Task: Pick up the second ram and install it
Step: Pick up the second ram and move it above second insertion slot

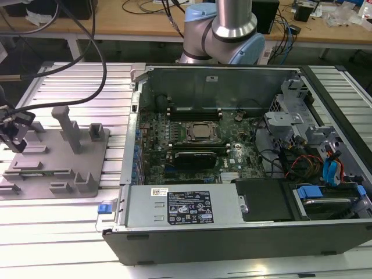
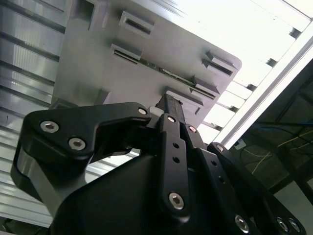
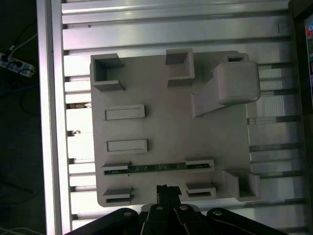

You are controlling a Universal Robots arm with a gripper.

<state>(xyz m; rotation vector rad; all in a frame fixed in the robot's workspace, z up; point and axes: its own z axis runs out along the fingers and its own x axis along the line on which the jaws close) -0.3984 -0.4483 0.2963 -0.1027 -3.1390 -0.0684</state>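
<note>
At the exterior view's far left, the pincer [image 1: 16, 142] is seen over the end of a grey holding fixture [image 1: 58, 145] that is laid on the ribbed metal counter [image 1: 70, 221]. In both wrist views its fingers appear pressed together, with nothing pinched between them.

The second ram [image 1: 42, 172] is found lying in the fixture, a thin green stick seated lengthwise between two small holders. In the first wrist view the ram [image 3: 156, 168] is shown just beyond the pincer [image 3: 166, 190], near it but apart from it.

Further to the exterior view's right, the open computer case [image 1: 215, 75] is placed on the counter, well apart from the pincer. Inside it, the motherboard [image 1: 157, 125] is exposed, with the long memory slots [image 1: 195, 110] just behind the CPU socket [image 1: 200, 132].

The pick-up is judged not yet made. The grasp, the carry to the case and the seating in a slot are all left to be done.
</note>
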